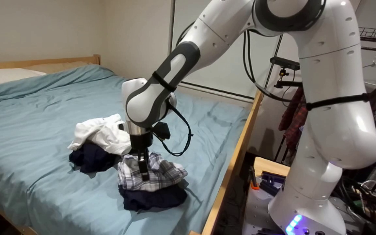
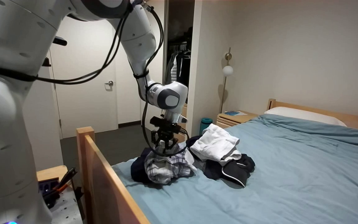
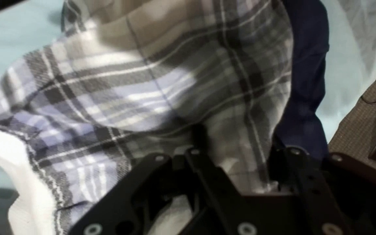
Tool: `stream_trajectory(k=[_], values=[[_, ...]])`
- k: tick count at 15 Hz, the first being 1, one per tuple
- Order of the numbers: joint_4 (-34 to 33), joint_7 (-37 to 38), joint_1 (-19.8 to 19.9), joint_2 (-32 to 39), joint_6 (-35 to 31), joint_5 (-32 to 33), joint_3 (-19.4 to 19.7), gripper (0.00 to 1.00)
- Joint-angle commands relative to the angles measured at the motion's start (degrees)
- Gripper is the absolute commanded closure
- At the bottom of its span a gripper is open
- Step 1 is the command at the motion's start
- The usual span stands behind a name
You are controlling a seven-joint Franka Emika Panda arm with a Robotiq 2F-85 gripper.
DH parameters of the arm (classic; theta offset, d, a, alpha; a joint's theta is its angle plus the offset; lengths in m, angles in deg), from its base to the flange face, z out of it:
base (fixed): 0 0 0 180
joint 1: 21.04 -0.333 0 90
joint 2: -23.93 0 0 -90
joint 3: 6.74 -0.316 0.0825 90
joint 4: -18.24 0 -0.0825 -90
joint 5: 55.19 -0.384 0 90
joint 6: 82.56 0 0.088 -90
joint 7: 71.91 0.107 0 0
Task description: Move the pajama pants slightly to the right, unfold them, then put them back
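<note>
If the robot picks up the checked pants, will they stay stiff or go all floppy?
The checked pants will probably flop and sag: their cloth lies in soft, rumpled folds. They're likely light, being just loosely bunched fabric. They might also tug the dark navy garment a little, since the two touch.

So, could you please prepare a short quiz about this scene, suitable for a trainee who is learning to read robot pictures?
1. Multiple choice: the gripper is positioned at A) the pillow; B) the plaid pajama pants; C) the headboard.
2. True or false: the plaid pajama pants are spread out flat.
3. Fill in: beside the plaid pajama pants, the garment resting on the dark clothes is ..... in colour.

Key:
1. B
2. False; they lie bunched up.
3. White
</note>
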Motion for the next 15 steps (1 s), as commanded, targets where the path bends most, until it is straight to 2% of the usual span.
stream_trajectory(k=[1,3,5,6,8,11,15], values=[[-1.7,-2.1,1.4,0.1,2.7,0.0,-0.3,0.87],[-1.2,-1.8,1.8,-1.0,2.4,-0.5,-0.1,0.98],[1.6,-0.3,2.6,-4.4,1.0,-1.3,0.5,1.0],[3.8,0.3,3.2,-7.3,0.4,-1.9,1.0,0.97],[7.6,1.8,4.5,-13.1,-0.8,-2.9,2.6,0.97],[10.8,4.4,5.6,-20.9,-0.9,-3.1,6.5,0.97],[11.2,8.0,7.6,-30.0,3.9,-0.8,13.7,0.97]])
